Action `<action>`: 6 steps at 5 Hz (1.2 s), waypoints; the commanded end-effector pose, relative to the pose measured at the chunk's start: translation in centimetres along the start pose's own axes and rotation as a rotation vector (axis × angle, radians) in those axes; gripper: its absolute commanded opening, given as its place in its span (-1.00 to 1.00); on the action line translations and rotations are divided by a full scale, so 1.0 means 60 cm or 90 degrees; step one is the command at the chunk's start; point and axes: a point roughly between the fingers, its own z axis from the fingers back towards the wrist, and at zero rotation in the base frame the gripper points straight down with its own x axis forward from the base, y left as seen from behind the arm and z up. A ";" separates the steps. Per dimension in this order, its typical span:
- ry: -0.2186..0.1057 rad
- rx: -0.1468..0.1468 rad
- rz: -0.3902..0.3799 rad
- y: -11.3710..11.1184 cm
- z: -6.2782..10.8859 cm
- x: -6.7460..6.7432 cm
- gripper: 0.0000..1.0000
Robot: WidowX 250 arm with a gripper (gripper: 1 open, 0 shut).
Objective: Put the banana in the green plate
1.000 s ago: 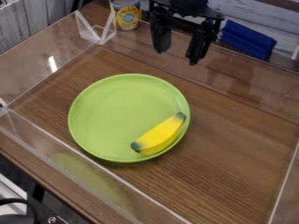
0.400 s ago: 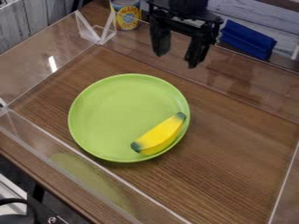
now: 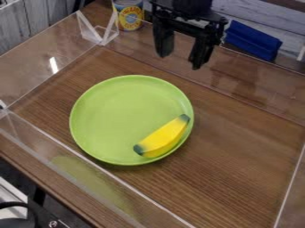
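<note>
Claw's (image 3: 183,55) wide open past the plate's (image 3: 105,104) 12 o'clock, and our banana's (image 3: 162,135) already in at 4. Looks like we're wrapping up, so next we'd just keep clear.

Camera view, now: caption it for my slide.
Small yellow banana with dark tips lying in the round lime-green plate, open black claw hovering beyond.

The smooth green plate (image 3: 123,113) sits on brown wood-look tabletop (image 3: 234,153).
</note>
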 end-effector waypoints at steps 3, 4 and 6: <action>-0.060 0.002 0.024 0.059 0.029 0.013 1.00; -0.068 0.004 0.018 0.078 0.028 0.010 1.00; -0.072 0.012 0.001 0.080 0.019 0.017 1.00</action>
